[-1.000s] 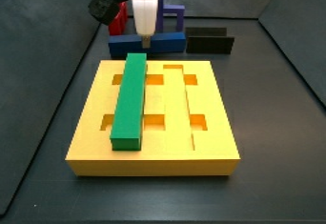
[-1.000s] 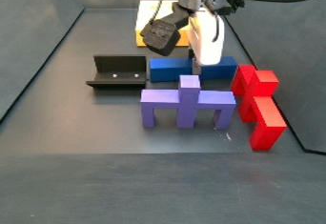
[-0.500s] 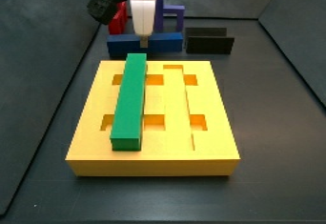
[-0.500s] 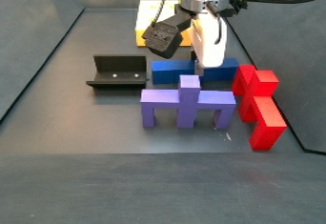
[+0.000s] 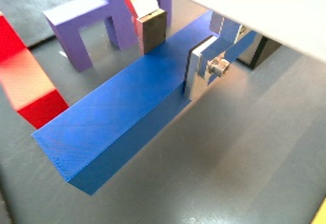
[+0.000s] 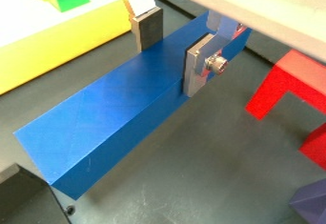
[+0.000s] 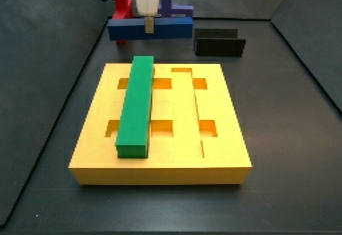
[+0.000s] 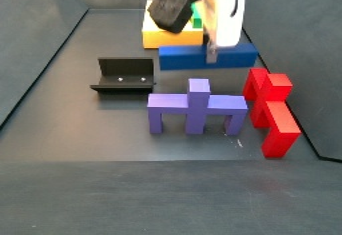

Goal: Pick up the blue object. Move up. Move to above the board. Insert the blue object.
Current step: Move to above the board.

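The gripper (image 6: pixel 174 47) was clamped across the long dark-blue rectangular bar (image 6: pixel 121 113), silver plate fingers (image 6: pixel 200 64) on both long sides, seen closely in both wrist views. A side view showed the bar (image 8: pixel 207 57) lifted clear of the dark floor, beyond the purple cross-shaped piece (image 8: pixel 198 110) and red block (image 8: pixel 271 110). Another side view had the large flat yellow grooved board (image 7: pixel 167 129) nearest, green bar (image 7: pixel 135 104) lying in its groove, the held bar (image 7: pixel 150 27) beyond its far edge. The black L-shaped fixture (image 7: pixel 221 43) sat beside. Arm cut off above.
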